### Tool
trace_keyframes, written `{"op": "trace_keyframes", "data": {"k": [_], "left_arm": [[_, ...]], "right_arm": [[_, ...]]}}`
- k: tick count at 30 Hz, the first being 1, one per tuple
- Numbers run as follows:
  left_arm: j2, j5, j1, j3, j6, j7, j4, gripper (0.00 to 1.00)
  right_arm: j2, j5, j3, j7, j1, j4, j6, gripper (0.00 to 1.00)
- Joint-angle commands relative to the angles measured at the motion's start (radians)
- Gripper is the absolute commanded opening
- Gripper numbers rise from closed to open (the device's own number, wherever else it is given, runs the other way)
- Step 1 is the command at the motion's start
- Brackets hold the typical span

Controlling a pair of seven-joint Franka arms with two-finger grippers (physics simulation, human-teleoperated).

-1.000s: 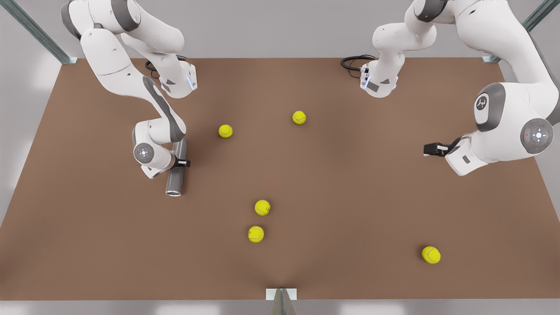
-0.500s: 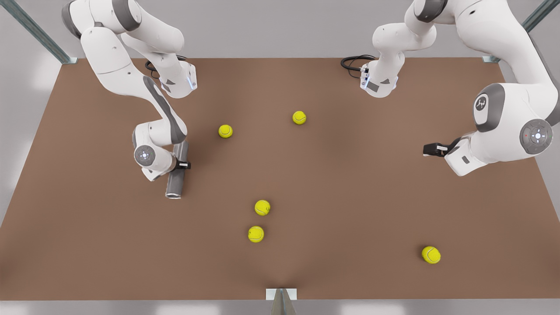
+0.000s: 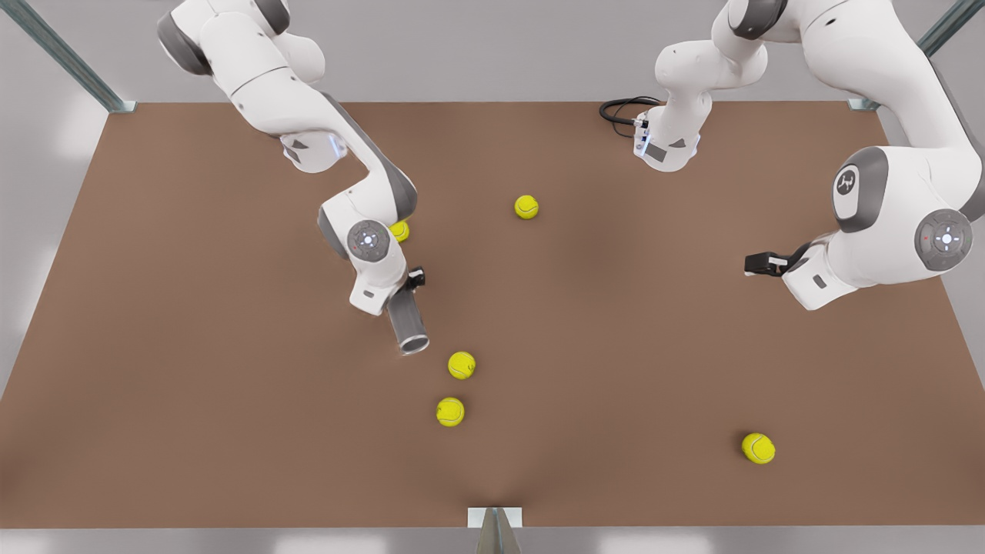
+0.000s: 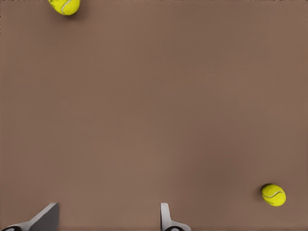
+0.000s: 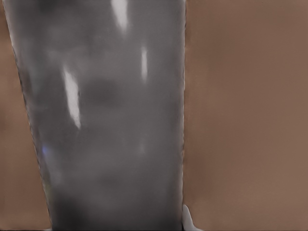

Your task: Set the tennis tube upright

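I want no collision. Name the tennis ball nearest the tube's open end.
The ball just to the front view's right of the tennis tube, upper of the close pair. The right gripper holds the tube; the other four balls lie farther off.

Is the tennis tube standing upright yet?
Not yet. The tennis tube hangs tilted in the right gripper, its open rim toward the camera.

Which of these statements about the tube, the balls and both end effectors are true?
1. The right end effector grips the grey metallic cylindrical tennis tube. True.
2. The tube stands upright on the brown table. False: it is tilted in the grasp.
3. The front view shows six yellow-green tennis balls. False: five, one partly behind the arm.
4. The left end effector, at the front view's right, is open and holds nothing. True.
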Motion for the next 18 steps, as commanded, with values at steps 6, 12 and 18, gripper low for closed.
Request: {"op": "trace_keyframes", "data": {"k": [6,12,18], "left_arm": [[0.0,0.0,0.0,0.0,0.002,0.0,0.0,1.0],[0.006,0.0,0.0,0.0,0.002,0.0,0.0,1.0],[0.009,0.0,0.0,0.0,0.003,0.0,0.0,1.0]], "right_arm": [[0.025,-0.087,0.0,-0.092,0.211,0.149,-0.117,0.75],[0.135,-0.144,0.0,-0.274,0.341,0.302,-0.109,0.74],[0.328,-0.276,-0.008,-0.543,0.401,0.531,-0.068,0.72]]}}
